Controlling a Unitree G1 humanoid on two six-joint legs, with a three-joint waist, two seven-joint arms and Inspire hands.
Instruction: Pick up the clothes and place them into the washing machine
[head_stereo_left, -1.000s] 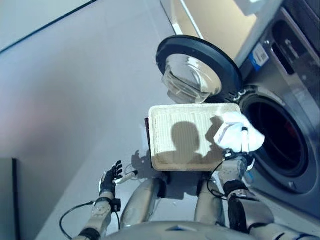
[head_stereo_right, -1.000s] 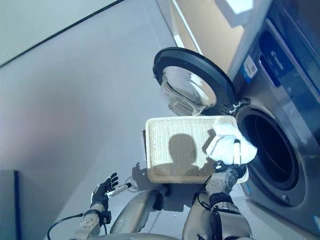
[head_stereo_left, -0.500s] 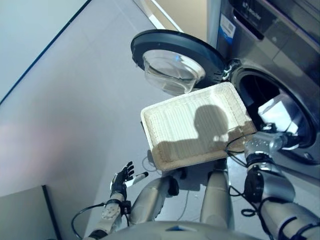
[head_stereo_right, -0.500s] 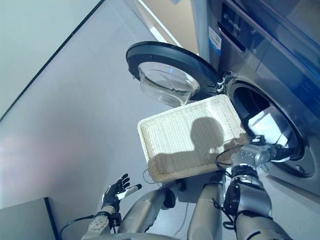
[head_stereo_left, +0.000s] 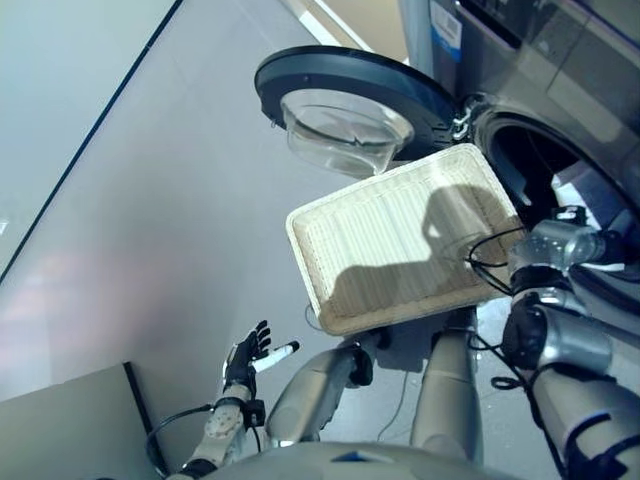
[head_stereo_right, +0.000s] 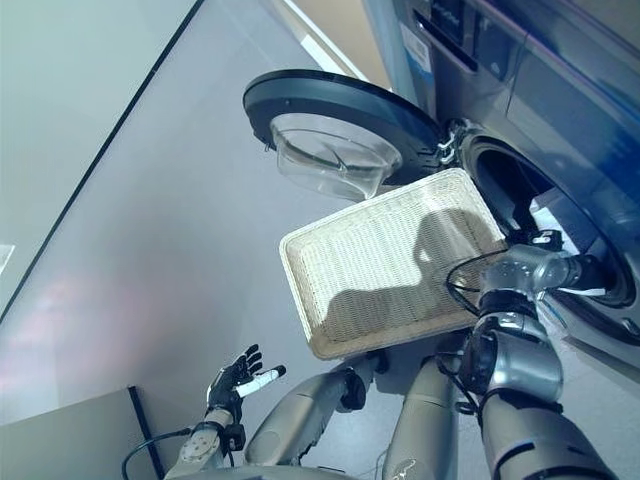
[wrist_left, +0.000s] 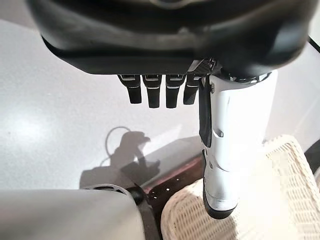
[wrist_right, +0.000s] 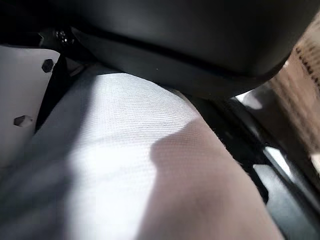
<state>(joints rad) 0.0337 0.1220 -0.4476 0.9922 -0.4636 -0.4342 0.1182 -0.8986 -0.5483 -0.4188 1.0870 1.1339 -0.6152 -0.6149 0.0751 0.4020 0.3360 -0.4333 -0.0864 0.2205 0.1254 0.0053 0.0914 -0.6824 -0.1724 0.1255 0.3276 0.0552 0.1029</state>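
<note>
Your right hand (head_stereo_right: 585, 272) reaches into the drum; its fingers' state cannot be told. The soft white woven cloth (wrist_right: 125, 165) is light and limp: bunch a fold. The left hand (head_stereo_left: 243, 361) hangs with straight fingers.

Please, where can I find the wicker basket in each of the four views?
Left eye view: wicker basket at centre, below the round door.
Right eye view: centre, below the same door.
Left wrist view: lower corner, behind the white thumb.
Right wrist view: at the upper right edge.
</note>
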